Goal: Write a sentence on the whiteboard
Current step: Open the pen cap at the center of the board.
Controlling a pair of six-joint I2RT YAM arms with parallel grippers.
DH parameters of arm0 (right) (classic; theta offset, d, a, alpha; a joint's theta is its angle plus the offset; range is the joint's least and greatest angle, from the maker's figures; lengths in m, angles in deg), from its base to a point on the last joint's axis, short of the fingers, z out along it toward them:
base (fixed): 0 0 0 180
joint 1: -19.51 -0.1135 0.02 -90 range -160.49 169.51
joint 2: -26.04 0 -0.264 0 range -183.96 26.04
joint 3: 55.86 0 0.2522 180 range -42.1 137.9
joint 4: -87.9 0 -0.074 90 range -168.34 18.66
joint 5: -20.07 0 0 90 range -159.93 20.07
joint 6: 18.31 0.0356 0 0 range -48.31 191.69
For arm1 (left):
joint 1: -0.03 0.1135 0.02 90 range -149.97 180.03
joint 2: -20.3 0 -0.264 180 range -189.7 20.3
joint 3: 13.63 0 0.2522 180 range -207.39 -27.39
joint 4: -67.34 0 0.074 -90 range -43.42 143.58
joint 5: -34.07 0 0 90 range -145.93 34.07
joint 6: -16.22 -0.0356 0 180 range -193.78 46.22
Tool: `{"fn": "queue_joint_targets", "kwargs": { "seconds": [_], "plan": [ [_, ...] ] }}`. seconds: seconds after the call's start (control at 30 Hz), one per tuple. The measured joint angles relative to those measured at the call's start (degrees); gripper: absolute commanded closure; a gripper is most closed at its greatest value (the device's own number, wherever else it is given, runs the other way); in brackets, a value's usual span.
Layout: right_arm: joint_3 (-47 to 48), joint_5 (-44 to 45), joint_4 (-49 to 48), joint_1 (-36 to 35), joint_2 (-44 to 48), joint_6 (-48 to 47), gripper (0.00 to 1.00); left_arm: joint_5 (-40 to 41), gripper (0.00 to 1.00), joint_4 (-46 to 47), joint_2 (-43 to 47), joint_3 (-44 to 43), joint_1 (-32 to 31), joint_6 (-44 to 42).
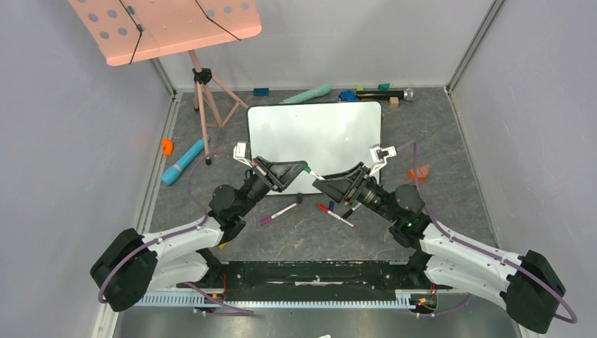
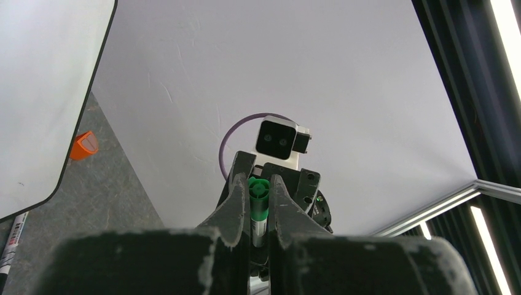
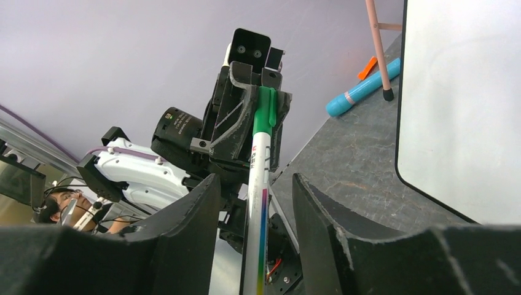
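The whiteboard (image 1: pixel 317 134) lies flat on the grey table, blank, and no sentence shows on it. Its edge also shows in the left wrist view (image 2: pixel 37 92) and the right wrist view (image 3: pixel 467 104). My left gripper (image 1: pixel 301 169) is high above the board's front part, shut on the green cap end of a white marker (image 2: pixel 258 196). My right gripper (image 1: pixel 321 184) faces it, open. The marker's white body (image 3: pixel 258 178) runs between its spread fingers (image 3: pixel 332 221) without touching either.
Several loose markers (image 1: pixel 280 213) (image 1: pixel 336 215) and a cap (image 1: pixel 299 199) lie in front of the board. A pink music stand (image 1: pixel 169 24) on a tripod stands at the back left. A teal cylinder (image 1: pixel 184 160), orange pieces (image 1: pixel 419 171) and toys (image 1: pixel 308 94) lie around.
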Motion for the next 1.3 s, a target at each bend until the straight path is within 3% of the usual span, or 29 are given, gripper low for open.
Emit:
{"fn": "queue_joint_targets", "kwargs": {
  "seconds": [0.1, 0.3, 0.4, 0.43, 0.67, 0.83, 1.03, 1.3],
  "plan": [
    [0.0, 0.0, 0.0, 0.0, -0.1, 0.0, 0.61, 0.0, 0.98, 0.2, 0.0, -0.1, 0.0, 0.0],
    [0.0, 0.5, 0.0, 0.0, -0.2, 0.0, 0.62, -0.1, 0.98, 0.8, -0.2, -0.4, -0.1, -0.1],
    [0.0, 1.1, 0.1, 0.0, 0.0, 0.0, 0.42, 0.0, 0.98, 0.9, -0.2, -0.4, -0.1, -0.4],
    [0.0, 1.2, 0.1, 0.0, 0.1, 0.1, 0.42, 0.0, 0.98, 0.9, -0.2, -0.4, -0.1, -0.4],
    [0.0, 1.3, 0.5, 0.0, 1.0, -0.5, 0.53, 0.1, 0.98, 0.8, 0.3, -0.3, -0.5, -0.5],
    [0.0, 1.6, 0.8, 0.0, 1.2, -0.5, 0.45, 0.2, 0.98, 0.7, 1.2, -0.3, -0.7, -0.7],
    [0.0, 2.5, 1.9, 0.0, 2.7, -0.7, 0.43, 1.5, 0.98, -2.9, 4.8, 0.5, -0.7, -2.4],
    [0.0, 1.5, 2.0, 0.1, 1.3, -0.2, 0.54, 2.2, 0.98, -6.9, 7.8, 0.5, -0.7, -4.5]
  ]
}}
